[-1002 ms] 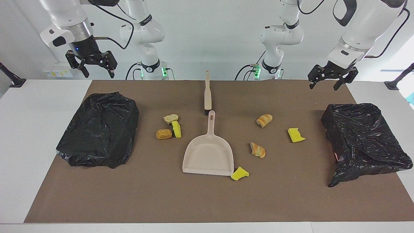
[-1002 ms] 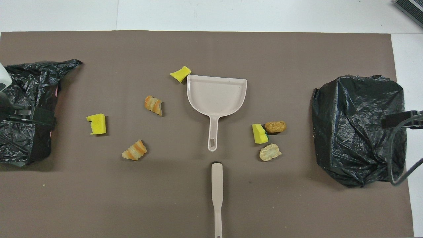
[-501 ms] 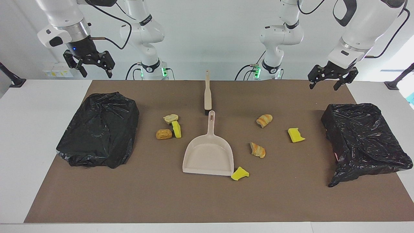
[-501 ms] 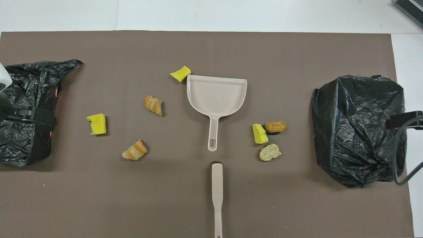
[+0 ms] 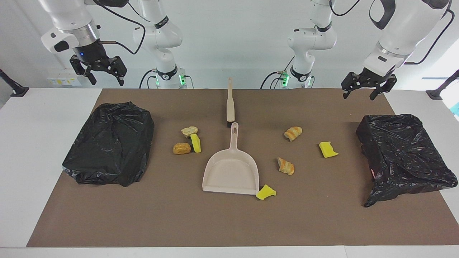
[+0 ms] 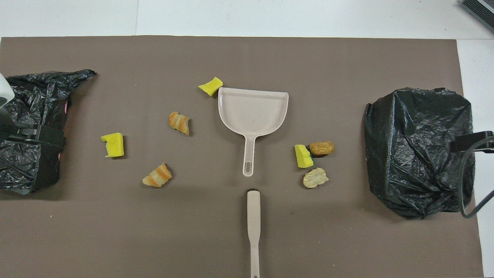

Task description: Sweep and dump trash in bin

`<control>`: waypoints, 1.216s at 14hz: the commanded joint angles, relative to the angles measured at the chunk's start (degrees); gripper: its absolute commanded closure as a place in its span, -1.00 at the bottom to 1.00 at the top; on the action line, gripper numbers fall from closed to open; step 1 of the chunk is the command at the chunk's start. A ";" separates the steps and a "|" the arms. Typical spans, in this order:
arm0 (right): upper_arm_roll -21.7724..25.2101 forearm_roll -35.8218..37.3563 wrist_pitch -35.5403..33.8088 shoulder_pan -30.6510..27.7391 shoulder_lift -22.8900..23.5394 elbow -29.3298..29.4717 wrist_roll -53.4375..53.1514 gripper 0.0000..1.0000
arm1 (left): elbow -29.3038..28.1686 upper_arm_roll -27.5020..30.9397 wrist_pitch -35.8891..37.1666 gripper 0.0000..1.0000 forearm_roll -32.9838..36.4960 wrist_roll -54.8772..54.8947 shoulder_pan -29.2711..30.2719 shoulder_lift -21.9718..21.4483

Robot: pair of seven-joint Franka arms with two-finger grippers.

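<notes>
We saw the right gripper (image 5: 101,72) hanging spread and empty above the right arm's end of the table, the left gripper (image 5: 365,87) likewise at its own end. Below and between them the trash (image 5: 285,166) lay scattered around the dustpan (image 5: 231,172); the brush (image 5: 230,104) lay untouched. No sweeping had begun, we judged. Each bin (image 5: 109,143) hid under black bags.

Seven scraps of trash (image 5: 286,166) lie loose on the mat: three yellow sponge wedges, four golden-brown bread lumps, scattered around the dustpan (image 5: 231,173).
</notes>
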State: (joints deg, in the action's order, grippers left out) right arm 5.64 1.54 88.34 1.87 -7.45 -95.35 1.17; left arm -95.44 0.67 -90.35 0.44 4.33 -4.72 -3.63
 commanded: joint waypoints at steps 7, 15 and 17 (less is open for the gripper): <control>-0.37 -0.22 -0.71 -0.47 -0.99 -0.89 1.03 -1.00 | -0.19 -0.23 0.36 -1.00 0.44 0.06 0.50 -0.15; -0.37 -0.22 -0.36 -0.38 -0.99 -1.16 1.03 -1.00 | -0.80 -0.23 -0.08 -1.00 0.52 0.06 0.42 -0.42; -0.37 -0.22 -0.36 -0.38 -0.99 -1.16 1.03 -1.00 | -1.33 -0.31 -0.61 -1.00 0.44 0.06 0.41 -0.51</control>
State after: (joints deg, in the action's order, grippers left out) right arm 5.56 1.53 88.34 1.89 -7.45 -95.41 1.17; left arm -95.73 0.67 -90.34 0.44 4.33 -4.72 -3.62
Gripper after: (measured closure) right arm 0.000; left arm 0.000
